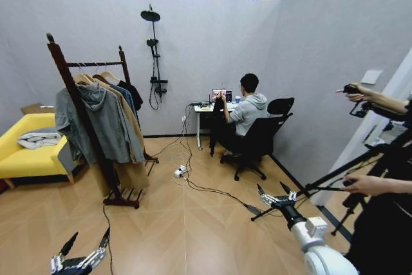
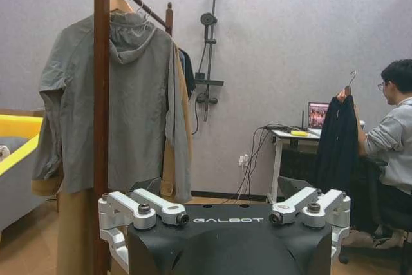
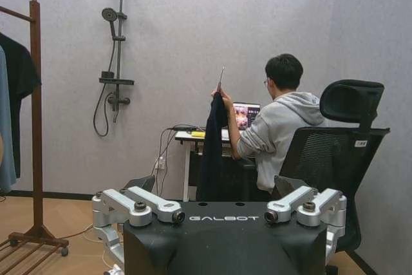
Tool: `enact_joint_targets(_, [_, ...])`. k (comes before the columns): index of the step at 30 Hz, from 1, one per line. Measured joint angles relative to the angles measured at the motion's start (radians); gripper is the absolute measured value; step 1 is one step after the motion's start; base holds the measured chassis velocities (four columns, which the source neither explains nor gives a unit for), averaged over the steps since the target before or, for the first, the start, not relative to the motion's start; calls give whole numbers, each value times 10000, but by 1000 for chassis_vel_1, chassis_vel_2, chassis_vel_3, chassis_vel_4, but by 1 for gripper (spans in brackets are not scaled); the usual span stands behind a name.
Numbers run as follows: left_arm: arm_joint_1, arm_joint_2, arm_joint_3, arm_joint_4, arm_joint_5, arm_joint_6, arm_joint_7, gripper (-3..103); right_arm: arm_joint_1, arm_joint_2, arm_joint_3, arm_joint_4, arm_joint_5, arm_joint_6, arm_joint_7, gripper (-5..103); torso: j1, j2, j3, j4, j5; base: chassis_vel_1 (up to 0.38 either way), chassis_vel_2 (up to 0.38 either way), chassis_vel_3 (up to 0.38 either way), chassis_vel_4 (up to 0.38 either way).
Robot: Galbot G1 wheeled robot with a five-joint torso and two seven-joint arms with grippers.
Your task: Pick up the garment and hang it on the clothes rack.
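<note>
The garment (image 1: pixel 215 119) is a black top hanging from a hanger whose hook a seated person at the far desk holds up by hand; it also appears as the garment (image 2: pixel 337 143) and the garment (image 3: pixel 212 149). The clothes rack (image 1: pixel 73 87) stands at the left, a dark wooden frame with a grey hoodie, a tan coat and darker clothes on its rail. Its post (image 2: pixel 101 94) is close in the left wrist view, and a post (image 3: pixel 35 101) shows in the right wrist view. My left gripper (image 1: pixel 85 244) (image 2: pixel 228 218) and right gripper (image 1: pixel 275 192) (image 3: pixel 224 216) hang low, open and holding nothing, far from the garment.
A yellow sofa (image 1: pixel 24 156) with a pale cloth stands left of the rack. Cables and a power strip (image 1: pixel 179 172) cross the floor toward the desk. An office chair (image 1: pixel 259 141), a black shower pole (image 1: pixel 154 56), and a tripod (image 1: pixel 335 181) with a person at the right edge.
</note>
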Motion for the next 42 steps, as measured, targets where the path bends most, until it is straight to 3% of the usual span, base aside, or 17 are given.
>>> enact_joint_targets(42, [1, 0, 0, 0, 0, 0, 1, 100, -291, 274, -13, 275, -307, 156, 16, 100, 2, -3, 2, 1, 5, -332, 334, 330, -333])
